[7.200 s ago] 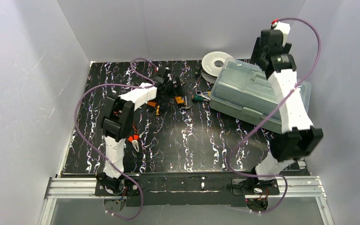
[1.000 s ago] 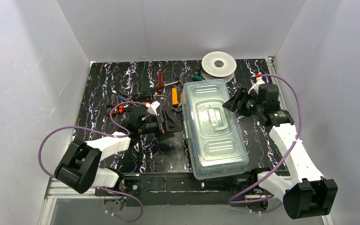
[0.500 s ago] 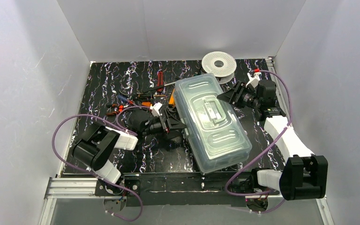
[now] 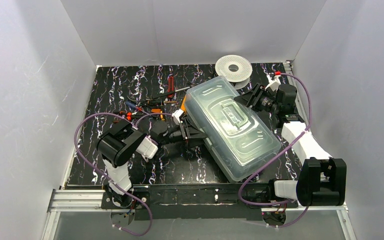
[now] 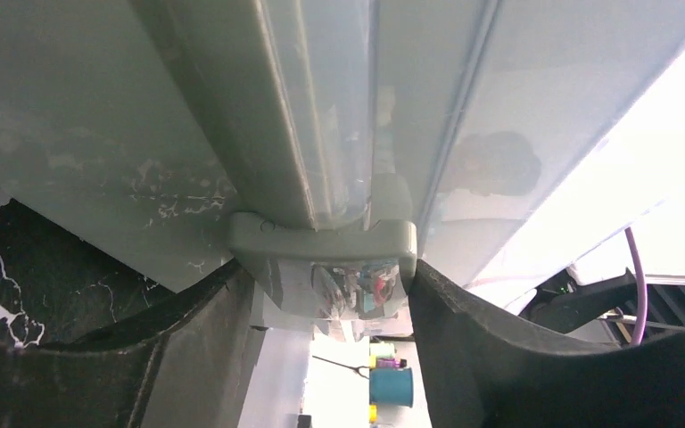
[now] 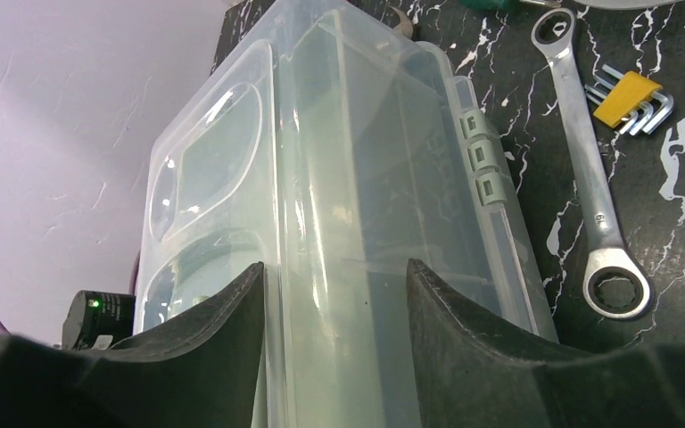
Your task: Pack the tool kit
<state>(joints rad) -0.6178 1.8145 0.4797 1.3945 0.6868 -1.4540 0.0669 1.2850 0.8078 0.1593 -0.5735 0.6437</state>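
The pale-green tool kit box (image 4: pixel 232 132) with its clear lid shut lies slantwise mid-table, near end to the right. My left gripper (image 4: pixel 187 131) is open at the box's left side. In the left wrist view its fingers (image 5: pixel 196 330) straddle a grey latch (image 5: pixel 321 241) and touch both ends of it. My right gripper (image 4: pixel 250 97) is open astride the box's far right rim (image 6: pixel 339 223). Loose tools lie beside the box: red pliers (image 4: pixel 170 85) and orange-handled tools (image 4: pixel 155 111) on the left, a steel wrench (image 6: pixel 589 169) and hex keys (image 6: pixel 633 100) on the right.
A white round spool (image 4: pixel 233 67) stands at the back, just behind the box. Grey walls close in the black marbled table (image 4: pixel 105 100) on three sides. Purple cables loop over the left side of the table.
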